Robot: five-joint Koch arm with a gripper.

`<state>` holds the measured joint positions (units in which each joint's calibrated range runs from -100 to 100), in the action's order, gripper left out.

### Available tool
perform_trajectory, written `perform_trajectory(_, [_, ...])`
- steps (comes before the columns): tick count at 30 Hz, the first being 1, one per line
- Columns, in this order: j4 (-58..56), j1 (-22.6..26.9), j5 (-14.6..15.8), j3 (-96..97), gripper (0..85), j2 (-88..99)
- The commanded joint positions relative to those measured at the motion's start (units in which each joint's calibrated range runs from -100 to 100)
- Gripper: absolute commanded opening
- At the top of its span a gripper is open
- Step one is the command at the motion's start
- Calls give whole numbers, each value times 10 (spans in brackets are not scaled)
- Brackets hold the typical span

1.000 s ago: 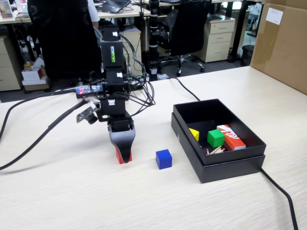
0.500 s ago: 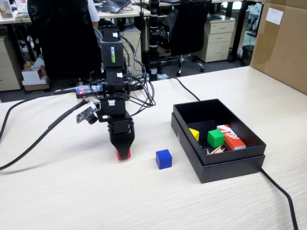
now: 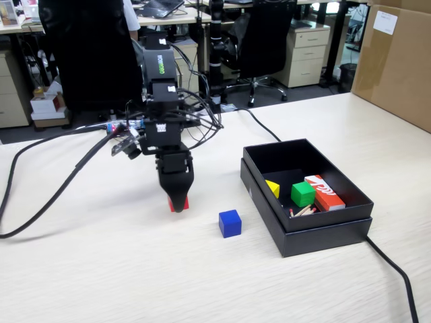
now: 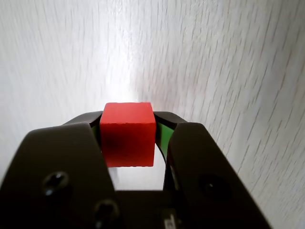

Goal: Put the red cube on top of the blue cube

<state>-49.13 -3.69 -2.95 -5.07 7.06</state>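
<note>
The red cube [image 4: 127,133] sits between my gripper's [image 4: 128,121] two black jaws, which are closed against its sides. In the fixed view my gripper [image 3: 178,200] points straight down with the red cube [image 3: 182,204] at its tip, at or just above the table. The blue cube [image 3: 229,223] stands alone on the pale table, a short way to the right of the gripper and a little nearer the camera. The blue cube is out of the wrist view.
An open black box [image 3: 323,225] stands right of the blue cube and holds a green cube [image 3: 302,194], a yellow piece [image 3: 273,188], a red-orange and white box [image 3: 324,191] and some sticks. Black cables [image 3: 60,188] trail left; another cable [image 3: 394,269] runs from the box's front corner.
</note>
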Motion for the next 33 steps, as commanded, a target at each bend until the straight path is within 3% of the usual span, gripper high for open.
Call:
perform_trajectory(1, [-5, 13, 11, -39, 9, 61])
perform_trajectory(5, [-5, 51, 42, -110, 8, 65])
perform_trajectory(11, [-5, 72, 57, -184, 9, 17])
perform_trajectory(33, [-5, 63, 60, -265, 9, -142])
